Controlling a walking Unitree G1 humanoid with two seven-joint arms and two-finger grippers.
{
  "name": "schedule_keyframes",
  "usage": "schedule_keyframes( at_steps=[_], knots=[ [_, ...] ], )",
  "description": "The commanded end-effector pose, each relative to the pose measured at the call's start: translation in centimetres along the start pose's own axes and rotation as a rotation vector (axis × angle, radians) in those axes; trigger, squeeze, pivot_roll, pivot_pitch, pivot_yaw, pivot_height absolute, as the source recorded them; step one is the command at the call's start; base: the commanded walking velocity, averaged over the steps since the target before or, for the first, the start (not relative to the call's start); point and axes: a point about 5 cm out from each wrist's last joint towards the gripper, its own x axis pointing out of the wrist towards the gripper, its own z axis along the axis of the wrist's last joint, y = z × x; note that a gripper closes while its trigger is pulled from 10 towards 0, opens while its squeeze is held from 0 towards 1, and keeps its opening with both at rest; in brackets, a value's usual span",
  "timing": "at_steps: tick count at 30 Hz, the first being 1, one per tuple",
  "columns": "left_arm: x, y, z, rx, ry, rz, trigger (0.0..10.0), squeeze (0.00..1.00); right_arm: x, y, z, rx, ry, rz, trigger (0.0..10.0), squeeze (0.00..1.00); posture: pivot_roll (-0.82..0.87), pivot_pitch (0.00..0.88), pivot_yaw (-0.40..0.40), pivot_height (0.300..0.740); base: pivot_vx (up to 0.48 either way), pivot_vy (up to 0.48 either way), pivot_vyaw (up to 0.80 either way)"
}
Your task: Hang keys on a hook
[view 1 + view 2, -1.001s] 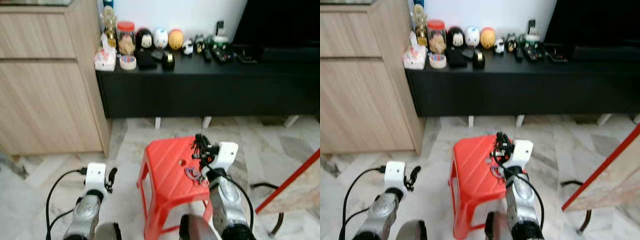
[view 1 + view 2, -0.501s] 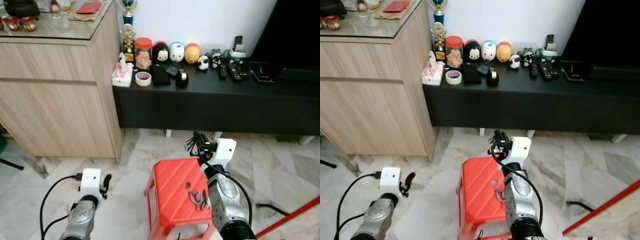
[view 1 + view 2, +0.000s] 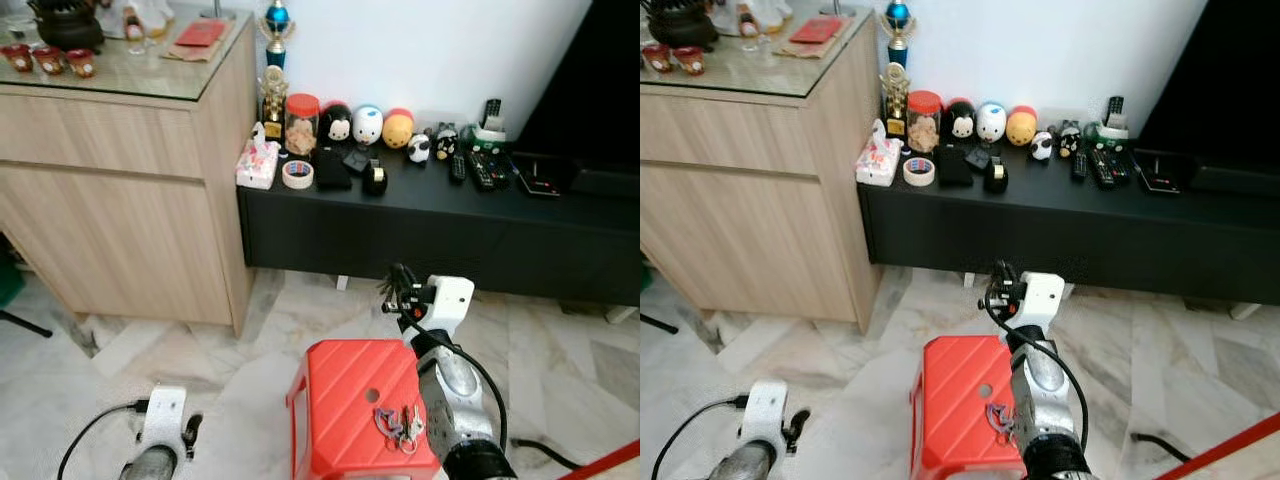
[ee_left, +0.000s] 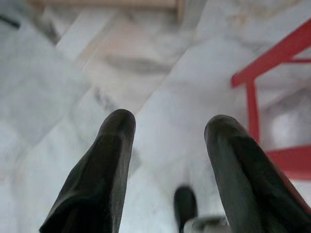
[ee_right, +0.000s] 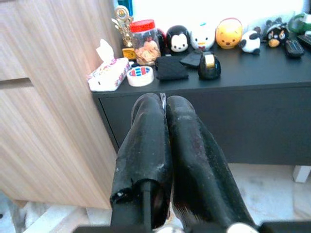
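Observation:
A bunch of keys (image 3: 400,428) lies on top of the red plastic stool (image 3: 340,400), close to its right edge and beside my right forearm. My right gripper (image 3: 398,283) is raised above the stool's far edge and points at the black console; its fingers (image 5: 146,131) are pressed together, with only a thin bright sliver between the tips. My left gripper (image 3: 187,437) hangs low over the marble floor left of the stool. The left wrist view shows that gripper (image 4: 165,121) open with nothing in it.
A low black console (image 3: 450,215) runs along the wall ahead, with a red-lidded jar (image 3: 301,122), a tape roll (image 3: 297,174), round figurines and remotes on it. A wooden cabinet (image 3: 120,200) stands at the left. A red bar (image 3: 610,462) crosses the bottom right corner.
The camera has lifted, so the stool sits lower in the picture and the cabinet top shows. My left arm has sunk toward the picture's bottom. The keys stay on the stool.

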Motion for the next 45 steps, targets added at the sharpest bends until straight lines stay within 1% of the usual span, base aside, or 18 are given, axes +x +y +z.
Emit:
schedule_keyframes(
  at_steps=[1, 3, 6, 10, 15, 19, 22, 24, 29, 45],
  knots=[
    [-0.3, 0.0, -1.1, -0.002, 0.047, 0.006, 10.0, 0.0, 0.0, -0.5, 0.2, -0.005, 0.004, -0.017, 10.0, 0.0, 0.05, 0.0, -0.098, 0.74, 0.0, 0.0, 0.0],
    [-0.5, 0.0, -1.6, -0.007, 0.057, 0.008, 10.0, 0.0, 0.0, -0.4, -0.1, -0.008, 0.014, -0.021, 10.0, 0.0, 0.03, 0.0, -0.091, 0.74, 0.0, 0.0, 0.0],
    [-0.5, -0.1, -1.7, -0.014, 0.056, 0.001, 10.0, 0.0, -0.2, -0.5, -0.2, -0.01, 0.018, -0.033, 10.0, 0.0, 0.03, 0.0, -0.091, 0.74, 0.0, 0.0, 0.0],
    [-0.6, -0.5, -1.8, -0.022, 0.054, -0.004, 10.0, 0.0, -0.4, -0.9, -0.7, -0.024, 0.057, -0.066, 10.0, 0.0, 0.03, 0.0, -0.089, 0.74, 0.0, 0.0, 0.0],
    [-0.6, -0.8, -1.7, -0.033, 0.05, -0.012, 10.0, 0.0, -0.4, -0.7, -1.1, -0.021, 0.072, -0.069, 10.0, 0.0, 0.04, 0.0, -0.085, 0.74, 0.0, 0.0, 0.0],
    [-0.6, -0.8, -1.8, -0.039, 0.054, -0.01, 10.0, 0.0, -0.3, -0.4, -1.2, -0.019, 0.079, -0.062, 10.0, 0.0, 0.04, 0.0, -0.085, 0.74, -0.253, 0.0, 0.0],
    [-0.6, -1.0, -2.0, -0.033, 0.063, -0.019, 10.0, 0.0, -0.7, -0.7, -1.5, -0.035, 0.091, -0.079, 10.0, 0.0, 0.05, 0.0, -0.08, 0.74, -0.266, 0.0, 0.0],
    [-0.6, -1.1, -2.0, -0.032, 0.065, -0.024, 10.0, 0.0, -1.0, -1.1, -1.7, -0.021, 0.097, -0.104, 10.0, 0.0, 0.04, 0.0, -0.075, 0.74, -0.266, 0.0, 0.0],
    [-0.7, -1.4, -2.0, -0.021, 0.062, -0.043, 10.0, 0.0, -1.3, -1.0, -2.1, -0.024, 0.105, -0.103, 10.0, 0.0, 0.04, 0.0, -0.069, 0.74, -0.271, 0.0, 0.0],
    [-0.5, -1.6, -1.7, -0.03, 0.056, -0.046, 10.0, 0.0, -1.1, -0.8, -2.1, -0.02, 0.11, -0.109, 10.0, 0.0, 0.05, 0.0, -0.071, 0.74, -0.276, 0.0, 0.0]
  ],
)
